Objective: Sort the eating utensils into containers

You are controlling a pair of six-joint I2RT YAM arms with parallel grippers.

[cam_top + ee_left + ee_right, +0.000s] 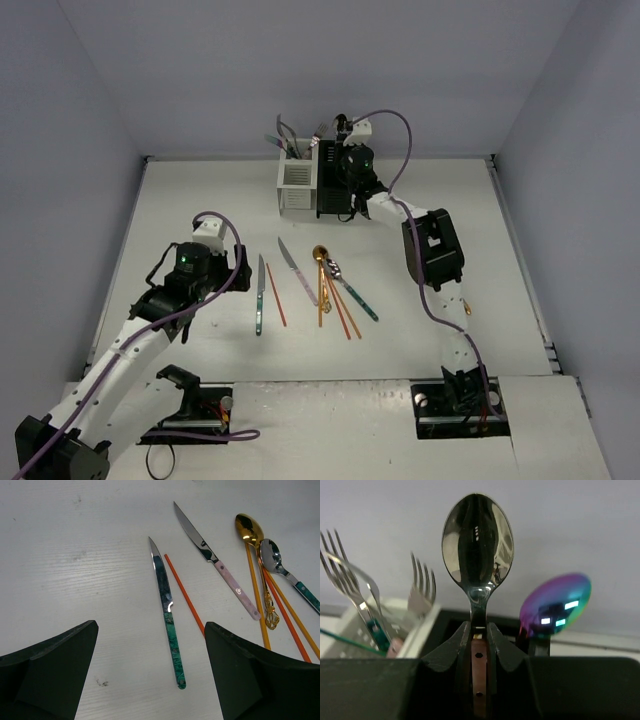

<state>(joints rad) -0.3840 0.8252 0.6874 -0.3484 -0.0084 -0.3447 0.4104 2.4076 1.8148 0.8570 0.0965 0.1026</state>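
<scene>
Over the black slotted caddy (327,200), right pincer (479,630) pinches a silver spoon (477,540). Left pincer (150,630) hangs spread above a teal-handled knife (165,595).

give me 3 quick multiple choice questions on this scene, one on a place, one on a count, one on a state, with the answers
1. Where is the right gripper?
A) above the black caddy
B) over the loose utensils mid-table
C) beside its own base

2. How many knives lie on the table?
A) one
B) two
C) four

3. How is the left gripper?
A) shut on a chopstick
B) shut on a knife
C) open, holding nothing

Answers:
1 A: it holds a spoon upright at the black caddy's top.
2 B: only the teal-handled knife and the pink-handled knife lie there.
3 C: its fingers stand wide apart above the teal-handled knife, touching nothing.
</scene>
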